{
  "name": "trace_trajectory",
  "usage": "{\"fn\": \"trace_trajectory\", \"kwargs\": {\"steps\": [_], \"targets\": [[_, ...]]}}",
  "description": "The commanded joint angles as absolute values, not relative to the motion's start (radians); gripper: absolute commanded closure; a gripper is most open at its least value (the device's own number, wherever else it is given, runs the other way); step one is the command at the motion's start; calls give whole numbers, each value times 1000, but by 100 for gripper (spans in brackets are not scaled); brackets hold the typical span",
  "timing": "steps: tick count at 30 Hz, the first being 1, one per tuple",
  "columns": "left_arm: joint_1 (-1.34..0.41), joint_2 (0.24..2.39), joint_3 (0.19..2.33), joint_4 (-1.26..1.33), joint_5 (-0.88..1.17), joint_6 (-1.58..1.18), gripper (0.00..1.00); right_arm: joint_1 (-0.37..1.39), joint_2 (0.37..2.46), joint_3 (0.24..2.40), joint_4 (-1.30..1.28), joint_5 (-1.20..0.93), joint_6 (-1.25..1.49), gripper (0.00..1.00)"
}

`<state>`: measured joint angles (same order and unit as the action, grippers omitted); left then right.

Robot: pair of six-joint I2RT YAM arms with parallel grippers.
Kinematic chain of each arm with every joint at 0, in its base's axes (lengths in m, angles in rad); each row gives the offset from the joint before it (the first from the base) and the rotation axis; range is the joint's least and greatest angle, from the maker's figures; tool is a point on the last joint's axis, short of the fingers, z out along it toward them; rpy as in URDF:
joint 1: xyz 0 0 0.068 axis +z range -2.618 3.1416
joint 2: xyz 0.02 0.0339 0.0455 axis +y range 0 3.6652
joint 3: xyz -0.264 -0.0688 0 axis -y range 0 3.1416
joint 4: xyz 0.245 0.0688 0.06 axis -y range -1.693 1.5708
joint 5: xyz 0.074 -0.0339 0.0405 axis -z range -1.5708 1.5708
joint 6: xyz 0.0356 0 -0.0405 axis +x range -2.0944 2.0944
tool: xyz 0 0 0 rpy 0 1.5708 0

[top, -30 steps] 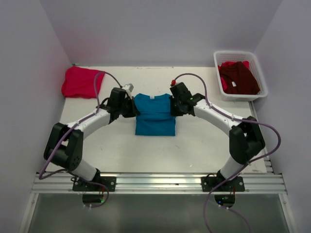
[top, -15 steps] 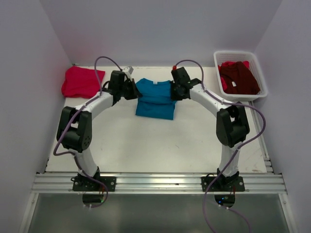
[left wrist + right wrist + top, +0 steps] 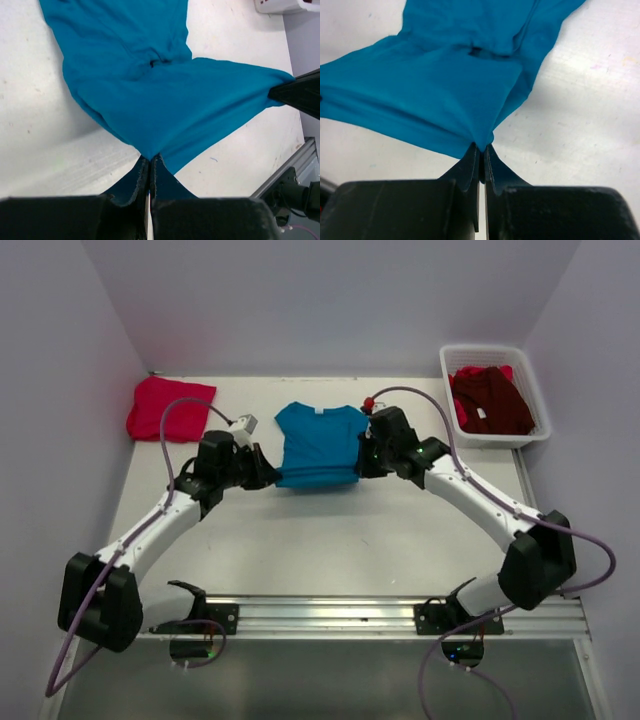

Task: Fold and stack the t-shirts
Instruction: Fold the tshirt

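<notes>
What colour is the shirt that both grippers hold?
The shirt is plain teal-blue; the left wrist view shows it best.

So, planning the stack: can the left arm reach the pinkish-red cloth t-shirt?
Probably not yet: the left gripper is shut on the teal-blue cloth t-shirt, though nothing blocks the pinkish-red t-shirt.

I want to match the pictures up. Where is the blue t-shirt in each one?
Top external: the blue t-shirt is mid-table, toward the back, between the left gripper and the right gripper.
Left wrist: it fills the upper middle, pinched at the bottom.
Right wrist: it fills the upper half, pinched at the bottom.
Shared landmark: the right gripper pinching a shirt corner, at the left wrist view's right edge.
</notes>
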<state>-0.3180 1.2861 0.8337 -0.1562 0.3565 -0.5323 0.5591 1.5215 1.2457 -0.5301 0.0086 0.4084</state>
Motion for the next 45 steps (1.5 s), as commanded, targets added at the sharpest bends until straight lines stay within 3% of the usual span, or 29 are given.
{"fn": "trace_trajectory", "kwargs": {"steps": [1, 13, 23, 29, 35, 39, 40, 41, 42, 43, 44, 45], "targets": [[-340, 1143, 720, -216, 308, -571, 100, 594, 1408, 1174, -592, 35, 440, 100], [-439, 813, 549, -474, 302, -663, 100, 744, 1129, 954, -749, 38, 577, 100], [-462, 571, 609, -692, 268, -741, 100, 890, 977, 939, -851, 93, 703, 100], [-462, 774, 696, -510, 244, -657, 100, 885, 1151, 1086, -825, 236, 621, 100], [-416, 1202, 905, -281, 297, -517, 100, 715, 1391, 1254, -735, 253, 514, 100], [-312, 1618, 1183, -184, 399, -474, 100, 544, 1669, 1422, -698, 299, 491, 100], [-293, 1705, 1263, -193, 411, -468, 78, 519, 1739, 1484, -712, 305, 483, 94], [-263, 1794, 1357, -222, 413, -466, 55, 502, 1806, 1640, -742, 331, 479, 74], [-250, 1951, 1555, -345, 391, -472, 36, 479, 1881, 1714, -811, 359, 474, 26], [-236, 2007, 1636, -397, 388, -480, 22, 473, 1972, 1779, -842, 360, 476, 8], [-233, 2040, 1688, -425, 384, -483, 21, 468, 1997, 1846, -859, 360, 471, 1], [-233, 2023, 1698, -405, 356, -489, 17, 468, 1999, 1848, -844, 356, 471, 1]]}}
